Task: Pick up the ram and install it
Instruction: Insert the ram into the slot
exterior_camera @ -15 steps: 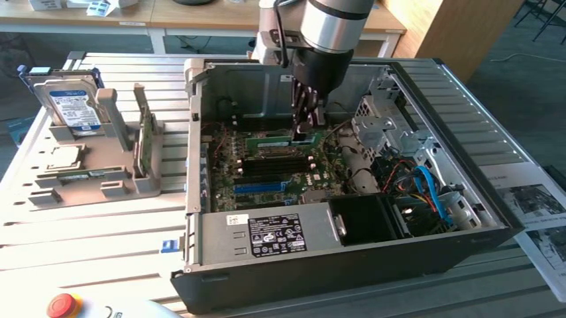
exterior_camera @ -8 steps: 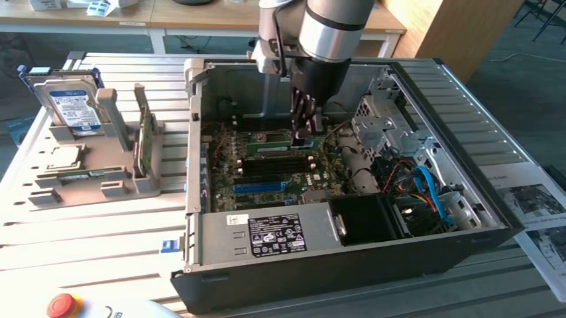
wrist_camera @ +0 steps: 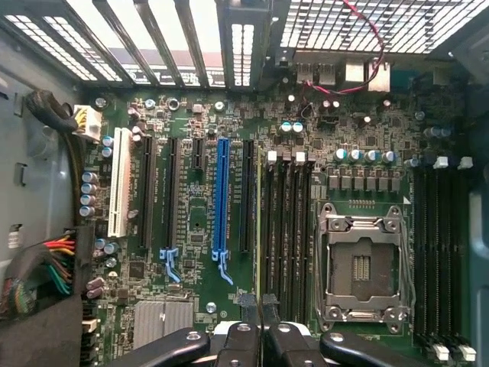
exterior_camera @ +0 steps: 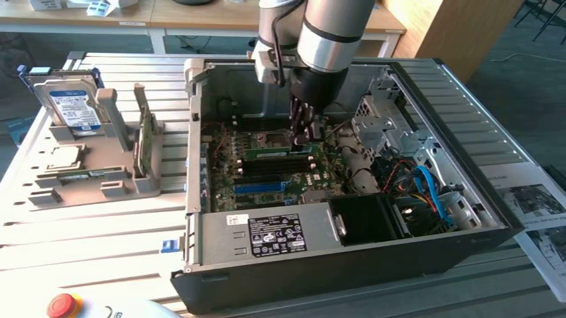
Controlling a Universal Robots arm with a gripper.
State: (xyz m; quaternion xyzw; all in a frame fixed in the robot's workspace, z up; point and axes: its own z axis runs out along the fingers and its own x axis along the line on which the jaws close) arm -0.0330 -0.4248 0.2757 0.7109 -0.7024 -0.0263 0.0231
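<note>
Middle of the exterior view: the gripper (exterior_camera: 305, 138) is down inside the open computer case (exterior_camera: 354, 278), its fingers pinched together on the ram (exterior_camera: 278, 152). The ram stands on edge over the row of black memory slots (wrist_camera: 294, 229), next to the empty processor socket (wrist_camera: 359, 267). I can't tell whether it touches a slot. The slots sit close together, so a slight tilt or offset could jam it, flex the board, or land it in the neighbouring slot.

Case (exterior_camera: 354, 271) top open — room down to motherboard (exterior_camera: 225, 165) around gripper (exterior_camera: 305, 140) with ram (exterior_camera: 276, 152); drive cage (exterior_camera: 380, 126), cables (exterior_camera: 425, 182) crowd exterior view's right.
</note>
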